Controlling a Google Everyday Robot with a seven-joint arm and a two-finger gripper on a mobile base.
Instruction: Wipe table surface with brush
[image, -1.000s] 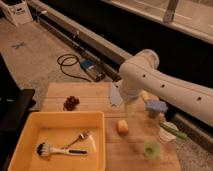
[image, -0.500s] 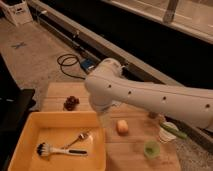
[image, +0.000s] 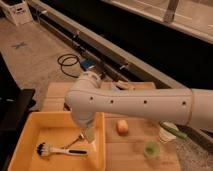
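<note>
The brush (image: 59, 150) is lying flat in the near part of the yellow tray (image: 31, 123), with its dark bristle head pointing left and its white handle running right along the tray floor. A thin grey fork is lying at an angle just beyond the handle. My end effector (image: 91, 143) is hanging above the tray near its right wall, higher than the right end of the brush handle. It is not touching the handle, but I cannot tell whether it is set wide or narrow. Nothing is showing in its hold. My white arm (image: 145, 106) is reaching in from the right, crossing over the table (image: 131, 158), bending at a rounded joint above the tray's far right corner and dropping from there. The tray is sitting on the left part of the wooden table. To the right of the tray, on the bare wood, an orange-coloured item (image: 121, 127) is lying near the tray wall. Further right and nearer, a small green cup (image: 150, 148) is standing upright. A white container (image: 167, 135) with a green piece across its top is standing beside my arm, towards the right edge. Beyond the table's far left, a black cable (image: 66, 65) is coiling on the floor.
</note>
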